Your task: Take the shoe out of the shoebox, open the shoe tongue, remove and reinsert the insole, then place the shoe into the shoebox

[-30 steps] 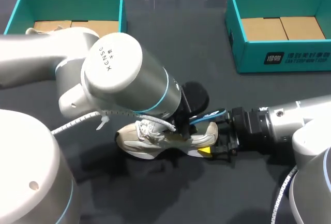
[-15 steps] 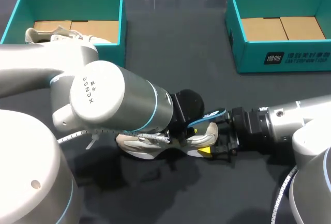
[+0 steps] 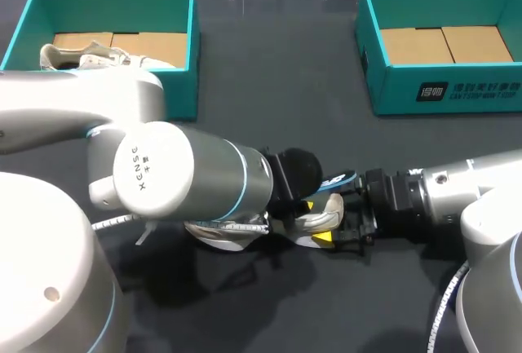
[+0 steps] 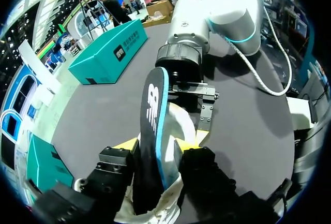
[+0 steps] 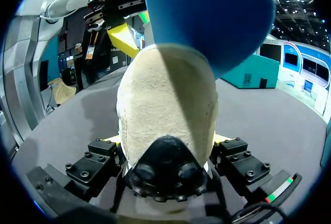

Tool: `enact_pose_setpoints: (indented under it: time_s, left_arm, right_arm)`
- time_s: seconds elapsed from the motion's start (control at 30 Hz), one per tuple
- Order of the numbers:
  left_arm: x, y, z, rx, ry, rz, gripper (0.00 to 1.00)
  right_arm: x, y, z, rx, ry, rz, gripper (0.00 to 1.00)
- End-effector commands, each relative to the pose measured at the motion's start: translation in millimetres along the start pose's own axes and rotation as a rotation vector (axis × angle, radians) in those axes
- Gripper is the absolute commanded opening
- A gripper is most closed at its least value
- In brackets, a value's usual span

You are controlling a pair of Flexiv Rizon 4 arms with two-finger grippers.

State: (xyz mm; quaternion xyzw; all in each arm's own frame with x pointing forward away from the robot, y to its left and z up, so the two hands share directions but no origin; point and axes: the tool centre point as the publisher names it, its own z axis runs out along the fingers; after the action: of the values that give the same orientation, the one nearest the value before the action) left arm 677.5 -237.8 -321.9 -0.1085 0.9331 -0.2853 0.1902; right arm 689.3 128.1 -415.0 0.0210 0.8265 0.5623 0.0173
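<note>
Right gripper (image 5: pixel 168 142) clamped the shoe (image 3: pixel 314 221) at its right end (the heel), anchoring it; left gripper (image 4: pixel 156 145) pinched the half-inserted insole (image 4: pixel 154 115) to slide it.

I see a dark grey table (image 3: pixel 269 68). At its far right corner stands a teal box (image 3: pixel 391 84) with no lid on. I can look right into it. Its floor is two brown cardboard flaps (image 3: pixel 444 43) lying side by side. Its near wall has black print on it. Far off at the other corner, a second pale shoe (image 3: pixel 98 58) lies inside the left shoebox (image 3: pixel 181 84). Brown cardboard shows behind that shoe. The two boxes are well apart.
</note>
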Motion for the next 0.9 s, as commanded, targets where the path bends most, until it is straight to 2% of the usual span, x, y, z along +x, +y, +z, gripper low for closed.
enact_pose_setpoints:
  time_s: [0.03, 0.7, 0.83, 0.9]
  left_arm:
    - [6.2, -2, 9, 0.011, -0.03, 0.002, 0.42]
    - [0.3, -6, 32, 0.034, -0.053, -0.022, 0.36]
    - [-0.1, -8, 35, 0.042, -0.051, -0.029, 0.31]
    - [-0.5, -9, 36, 0.044, -0.049, -0.032, 0.26]
  right_arm:
    - [0.4, -1.2, 2, 0.005, 0.001, 0.001, 0.0]
    - [0.4, -1.2, 2, 0.005, 0.001, 0.001, 0.0]
    - [0.4, -1.2, 2, 0.005, 0.001, 0.001, 0.0]
    - [0.4, -1.2, 2, 0.005, 0.001, 0.001, 0.0]
